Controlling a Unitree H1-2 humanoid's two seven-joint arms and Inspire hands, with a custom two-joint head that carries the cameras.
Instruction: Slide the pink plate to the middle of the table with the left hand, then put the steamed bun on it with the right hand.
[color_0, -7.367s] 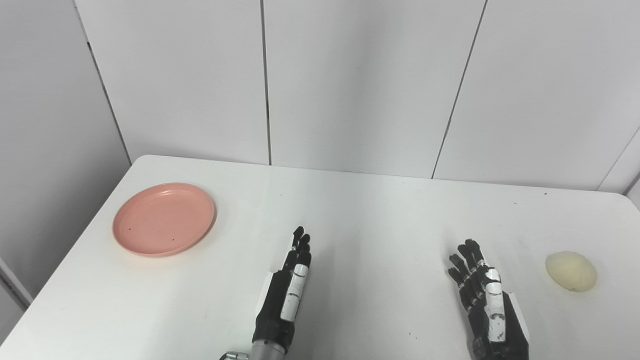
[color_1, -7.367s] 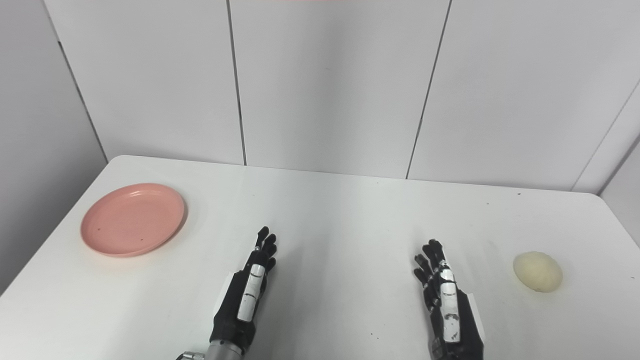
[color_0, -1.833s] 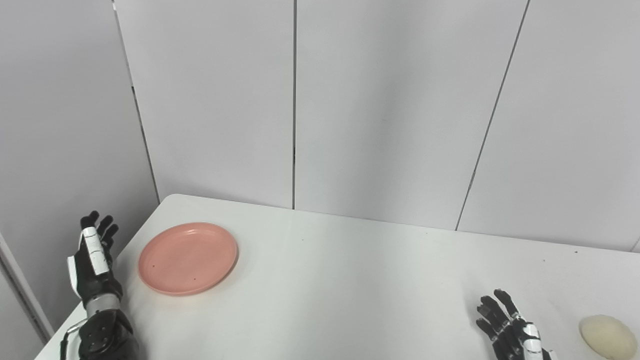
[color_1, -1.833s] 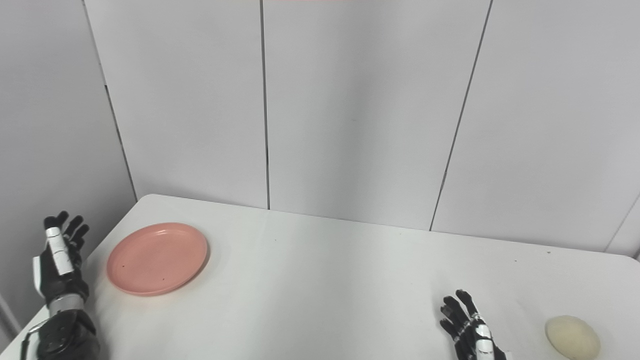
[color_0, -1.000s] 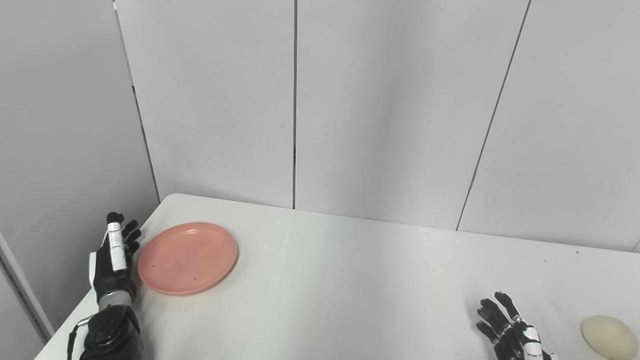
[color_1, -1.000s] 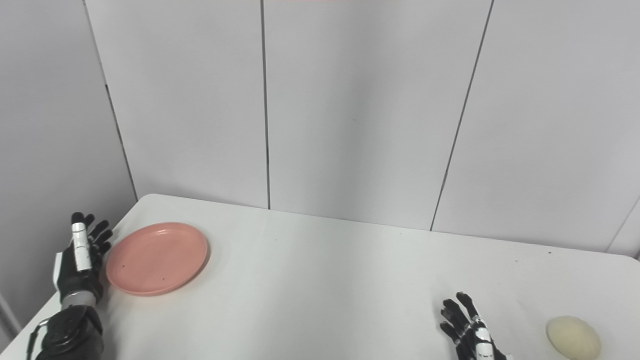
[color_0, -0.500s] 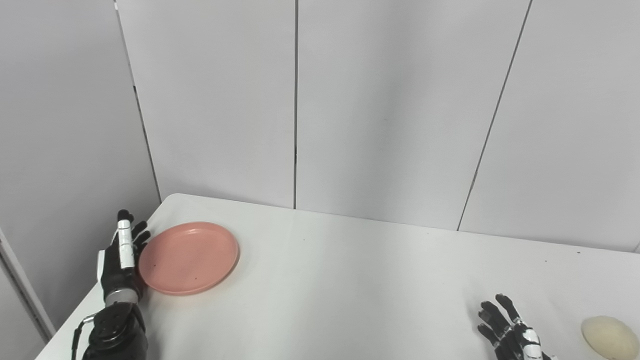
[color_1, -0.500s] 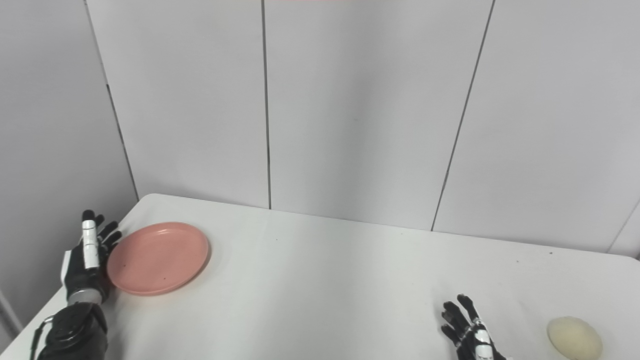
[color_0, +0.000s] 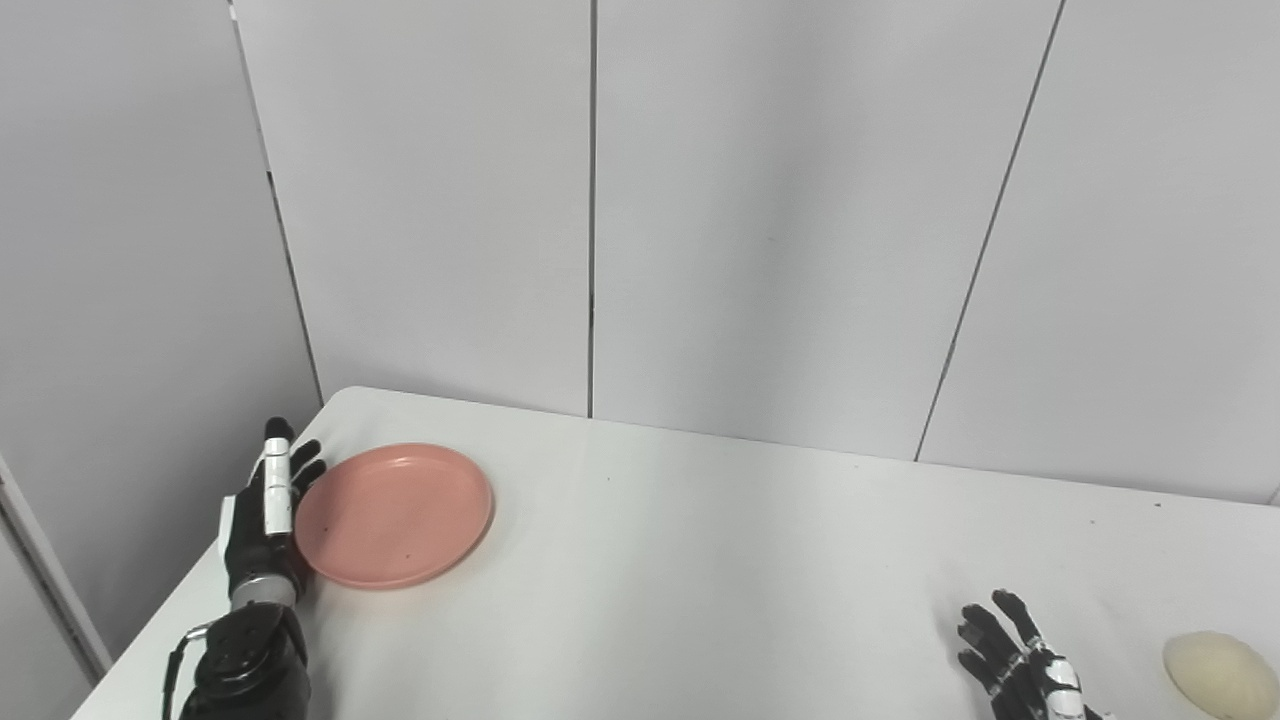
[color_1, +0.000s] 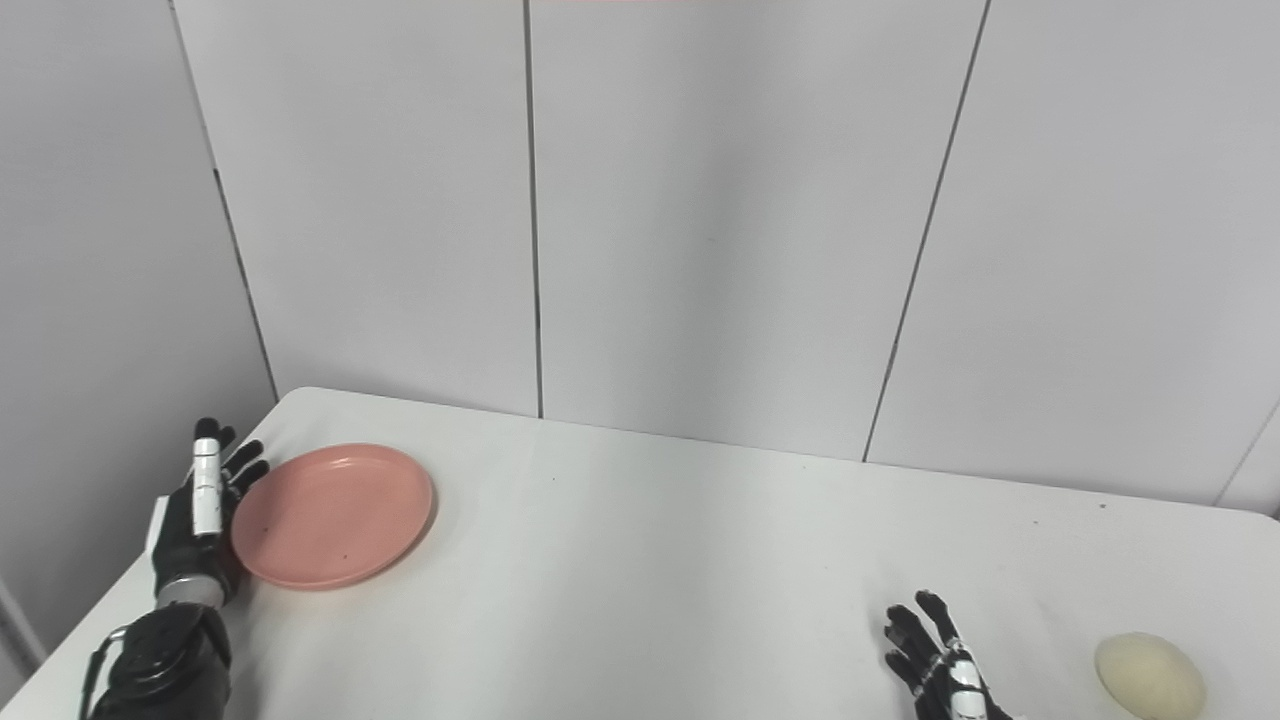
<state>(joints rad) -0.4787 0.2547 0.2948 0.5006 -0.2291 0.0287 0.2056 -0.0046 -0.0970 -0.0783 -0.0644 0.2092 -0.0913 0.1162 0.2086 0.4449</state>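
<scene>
Left eye view: pink plate (color_0: 394, 514) flat near table (color_0: 700, 560) left edge; left hand (color_0: 262, 520) edge-on against its left rim, fingers straight, empty.
Right eye view: steamed bun (color_1: 1148, 675) far right of plate, long axis sideways; right hand (color_1: 940, 668) beside it, fingers spread, empty.

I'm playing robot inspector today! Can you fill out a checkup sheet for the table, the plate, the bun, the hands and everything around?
Surface: white table, a few tiny dark specks.
Job's things: pink plate near the left edge, empty; steamed bun at far right, not on the plate.
Clutter: nothing seen.
Hands: left hand open, flat against the plate's left rim; right hand open, beside the bun, apart from it.
Cables: thin wire at the left wrist.
Surroundings: grey wall panels.
</scene>
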